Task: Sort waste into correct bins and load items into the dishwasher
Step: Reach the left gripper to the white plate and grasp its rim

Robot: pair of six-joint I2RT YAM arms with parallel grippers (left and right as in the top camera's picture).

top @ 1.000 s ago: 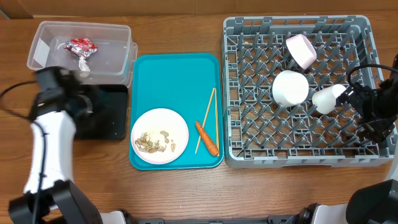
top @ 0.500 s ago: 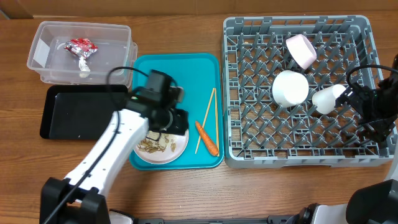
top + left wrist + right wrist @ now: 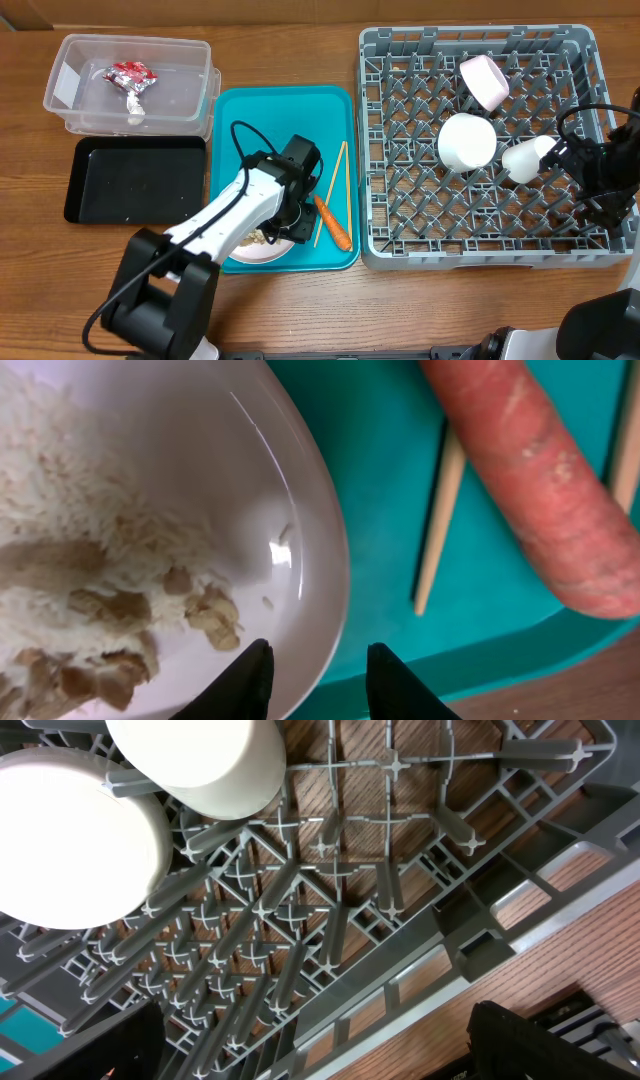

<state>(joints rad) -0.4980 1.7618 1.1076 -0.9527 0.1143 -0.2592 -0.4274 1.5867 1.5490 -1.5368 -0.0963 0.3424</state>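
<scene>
At the far left, the clear tub is seen with the wrapper and the tissue inside, and the black tray lies just below it. On the teal tray, the plate is straddled at its right rim by the left gripper. The jaws are spread, one fingertip over the inside of the plate and one outside, and nothing is clamped.

Rice and peanut shells lie just beside the inner finger. If the plate is lifted by this one edge, it may be tilted and the scraps spilled onto the teal tray. The smooth rim may also be lost from the pads. The carrot and a chopstick lie near on the right and could be knocked.

Above the dish rack, the right gripper is held wide apart and empty, just beside the cup.
</scene>
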